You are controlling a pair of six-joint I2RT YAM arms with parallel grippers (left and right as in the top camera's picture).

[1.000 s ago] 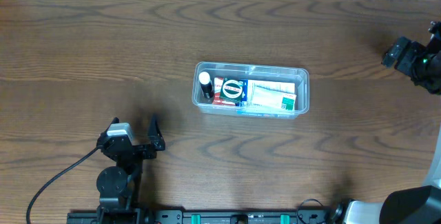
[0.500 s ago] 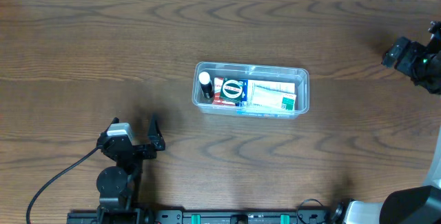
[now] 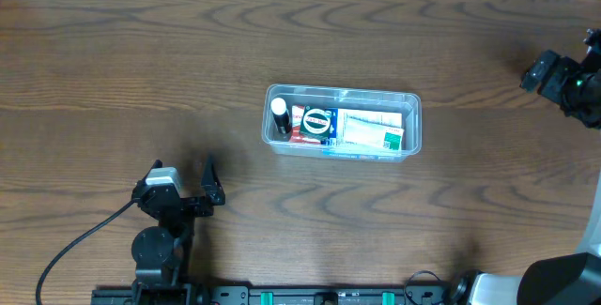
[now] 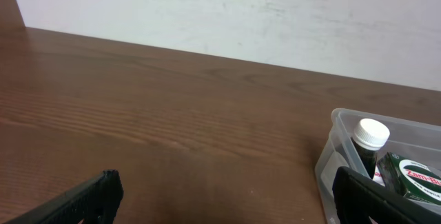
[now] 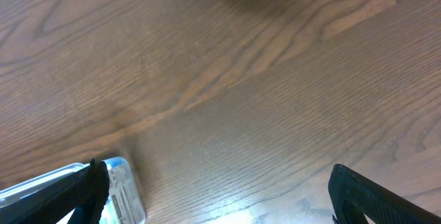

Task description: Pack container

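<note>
Item one, the container [image 3: 343, 89]: a clear tub sitting upright near the middle of the wooden table [image 3: 131, 52], long side running left to right. At its left end is a dark bottle with a white cap [image 3: 279, 108]. Next to the bottle is a green packet with a round label [image 3: 318, 122], which lies on a red packet [image 3: 299, 129]. A white and green box [image 3: 371, 129] fills the right half. Item two, my left gripper [image 3: 183, 167]: it is well above the near left part of the table, well apart from the tub, its jaws spread wide and holding nothing. Its camera sees the tub's left corner and the bottle cap just past one finger [image 4: 375, 198]. Item three, my right gripper [image 5: 220, 196]: it is off at the far right edge, also spread wide and empty, above bare wood. One corner of the tub shows beside its finger [image 5: 69, 193]. Item four, a black cable [image 3: 75, 244]: it trails from my left arm toward the near edge.
</note>
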